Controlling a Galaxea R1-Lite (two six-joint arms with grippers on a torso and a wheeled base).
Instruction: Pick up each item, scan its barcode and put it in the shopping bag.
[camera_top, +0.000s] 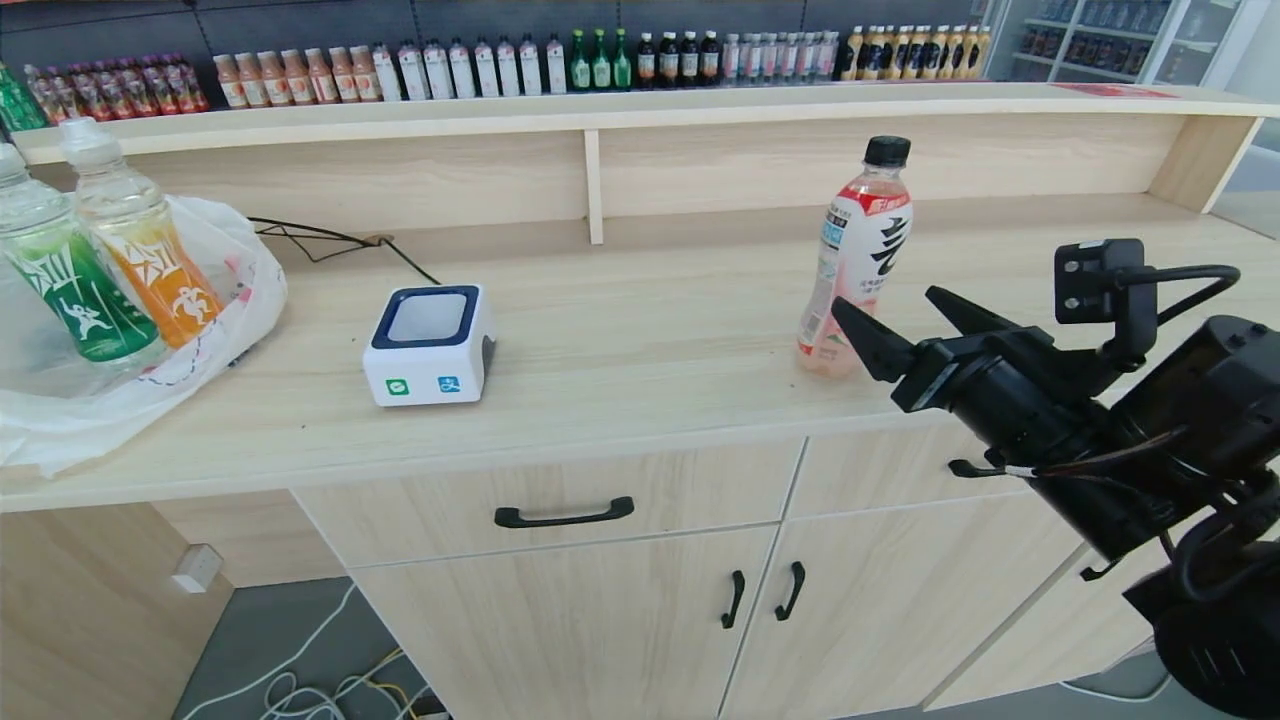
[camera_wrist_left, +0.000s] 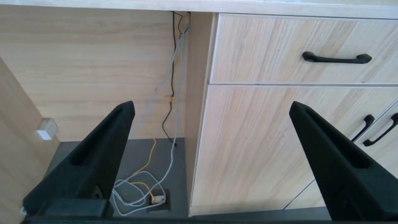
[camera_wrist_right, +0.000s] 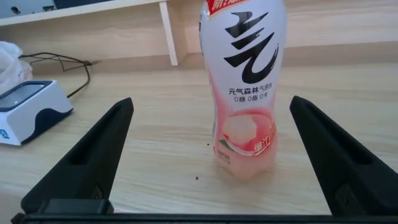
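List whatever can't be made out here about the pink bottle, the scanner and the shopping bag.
- Pink bottle: no barcode can be made out on the faces turned to the head and right wrist views. Its cap is cut off by the right wrist view's edge.
- Shopping bag: cut off by the head view's left edge. Its folds hide the bases of the green bottle and orange bottle.
- Scanner: partly cut off in the right wrist view.

Pale wooden counter (camera_top: 640, 330) across the middle, long row of shelved drinks (camera_top: 600, 60) at twelve o'clock, glass-fronted cooler (camera_top: 1100, 38) at one, black drawer handle (camera_top: 564, 515) at six, loose floor cables (camera_top: 296, 692) at seven.
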